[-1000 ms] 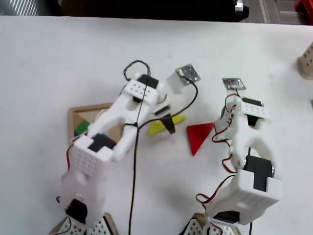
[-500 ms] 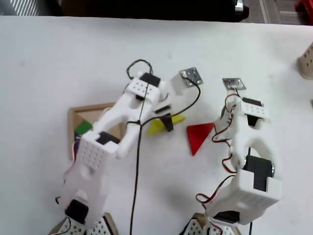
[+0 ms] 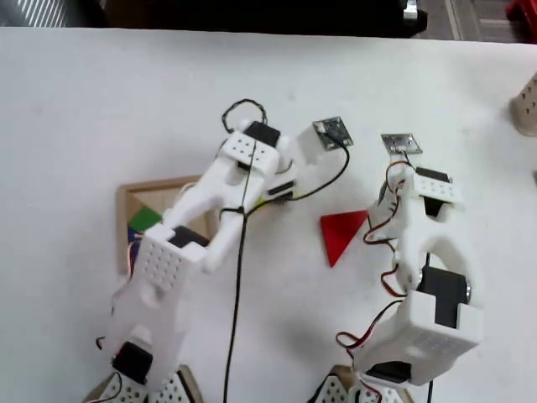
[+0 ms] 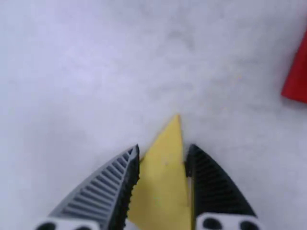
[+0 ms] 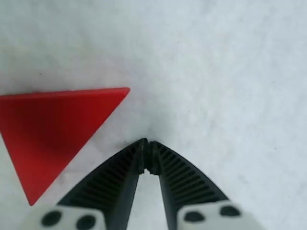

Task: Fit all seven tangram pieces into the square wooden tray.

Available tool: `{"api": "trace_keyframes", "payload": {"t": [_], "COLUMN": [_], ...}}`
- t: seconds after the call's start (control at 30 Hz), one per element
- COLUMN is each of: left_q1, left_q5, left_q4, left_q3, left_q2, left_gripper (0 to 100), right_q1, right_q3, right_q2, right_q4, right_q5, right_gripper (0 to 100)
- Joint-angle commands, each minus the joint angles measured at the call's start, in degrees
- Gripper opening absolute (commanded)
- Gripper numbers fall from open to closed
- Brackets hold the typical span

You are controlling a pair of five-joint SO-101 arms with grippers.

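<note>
Left wrist view: the left fingers are squeezed on the yellow piece, one on each side edge. It is over the counter, between the tray and the red triangle. It looks thin, hard and light, maybe slippery, so hold its flat edges. The right fingers are together, holding nothing.

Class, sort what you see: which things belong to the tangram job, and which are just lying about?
Job: wooden tray, green piece inside it, yellow piece in the left gripper, red triangle.
Lying about: beige object at the high view's right edge.
</note>
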Motion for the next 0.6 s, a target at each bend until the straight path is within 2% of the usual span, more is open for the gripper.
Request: {"api": "trace_keyframes", "payload": {"t": [0.0,0.5,0.57], "left_q1": [-0.84,-0.48,-0.13], "left_q5": [-0.53,-0.35,-0.35], "left_q4": [2.9,19.6,20.92], "left_q3": [-1.93,-8.88,-8.88], "left_q2": [0.04,-0.04,-0.04], "left_gripper": [13,13,10], "right_q1": [-0.04,-0.04,-0.04], "right_q3": [-0.7,-0.7,-0.79], "right_q2": [-2.42,-2.42,-2.42], "right_q4": [-1.01,-1.01,-1.01], "right_q5": [-0.44,-0.44,-0.44], "right_gripper": [1.8,1.8,1.8]}}
